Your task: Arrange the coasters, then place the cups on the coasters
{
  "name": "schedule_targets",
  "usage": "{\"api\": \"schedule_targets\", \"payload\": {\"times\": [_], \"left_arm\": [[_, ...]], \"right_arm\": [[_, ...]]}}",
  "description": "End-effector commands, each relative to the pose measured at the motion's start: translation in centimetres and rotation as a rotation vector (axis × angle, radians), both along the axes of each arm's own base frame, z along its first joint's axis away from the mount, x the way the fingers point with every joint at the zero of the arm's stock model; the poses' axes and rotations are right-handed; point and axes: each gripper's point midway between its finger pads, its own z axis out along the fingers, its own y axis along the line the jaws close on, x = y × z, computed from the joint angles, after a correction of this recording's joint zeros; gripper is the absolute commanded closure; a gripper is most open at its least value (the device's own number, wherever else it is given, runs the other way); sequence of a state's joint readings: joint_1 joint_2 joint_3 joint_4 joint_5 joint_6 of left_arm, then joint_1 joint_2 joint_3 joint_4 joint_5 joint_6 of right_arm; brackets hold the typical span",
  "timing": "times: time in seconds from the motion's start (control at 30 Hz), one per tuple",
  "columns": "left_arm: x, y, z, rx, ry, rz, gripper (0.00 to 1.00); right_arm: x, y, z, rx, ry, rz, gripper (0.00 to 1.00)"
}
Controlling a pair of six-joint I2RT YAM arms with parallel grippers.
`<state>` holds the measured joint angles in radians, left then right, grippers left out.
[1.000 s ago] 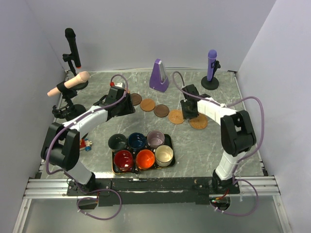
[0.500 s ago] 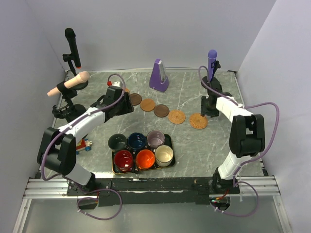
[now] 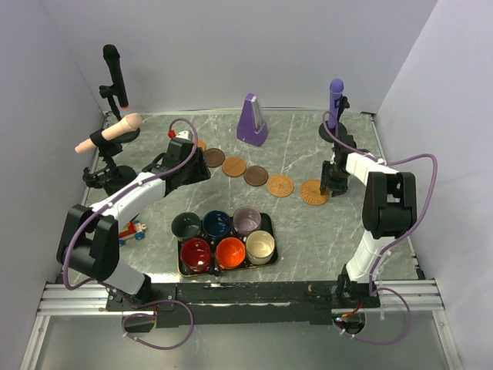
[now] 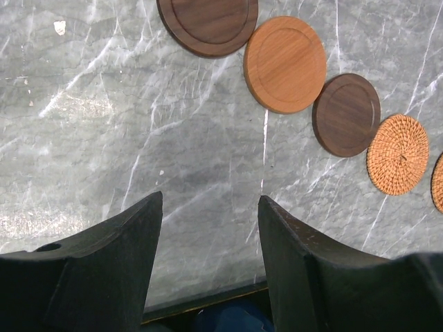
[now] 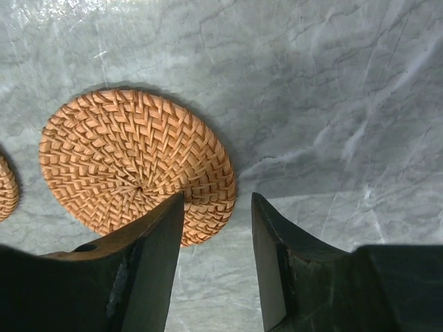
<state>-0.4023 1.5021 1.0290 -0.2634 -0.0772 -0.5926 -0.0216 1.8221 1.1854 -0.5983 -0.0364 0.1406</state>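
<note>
Several round coasters run in a slanted row across the table, from an orange wooden one to a woven one (image 3: 313,192). In the left wrist view I see a dark coaster (image 4: 208,21), an orange wooden one (image 4: 285,63), another dark one (image 4: 346,114) and a woven one (image 4: 397,153). My left gripper (image 4: 209,200) (image 3: 197,168) hangs open over bare table near the row's left end. My right gripper (image 5: 217,200) (image 3: 331,182) is open at the right edge of the last woven coaster (image 5: 135,159), holding nothing. Several cups, among them the red (image 3: 196,254) and the navy (image 3: 217,223), stand in the tray.
The black tray (image 3: 267,264) sits near the front, in the middle. A purple metronome (image 3: 252,121) and a purple microphone on a stand (image 3: 335,108) stand at the back. A black microphone (image 3: 114,77) and a beige one (image 3: 108,135) stand back left. A small toy (image 3: 135,230) lies left of the tray.
My right arm has swung right from the middle of the woven coasters, and its gripper now stands at the right edge of the last one. The left arm has barely moved.
</note>
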Motion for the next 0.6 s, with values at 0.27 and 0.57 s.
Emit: {"api": "schedule_targets", "payload": {"times": [0.27,0.57], "left_arm": [[0.2,0.4,1.4,-0.02,-0.04,0.031,0.37],[0.3,0.1,1.0,-0.022,-0.027,0.021,0.37]], "right_arm": [[-0.3,1.3,-0.6,0.093,0.01,-0.014,0.53],[-0.8,2.0,-0.9,0.089,0.03,0.026,0.56]]}}
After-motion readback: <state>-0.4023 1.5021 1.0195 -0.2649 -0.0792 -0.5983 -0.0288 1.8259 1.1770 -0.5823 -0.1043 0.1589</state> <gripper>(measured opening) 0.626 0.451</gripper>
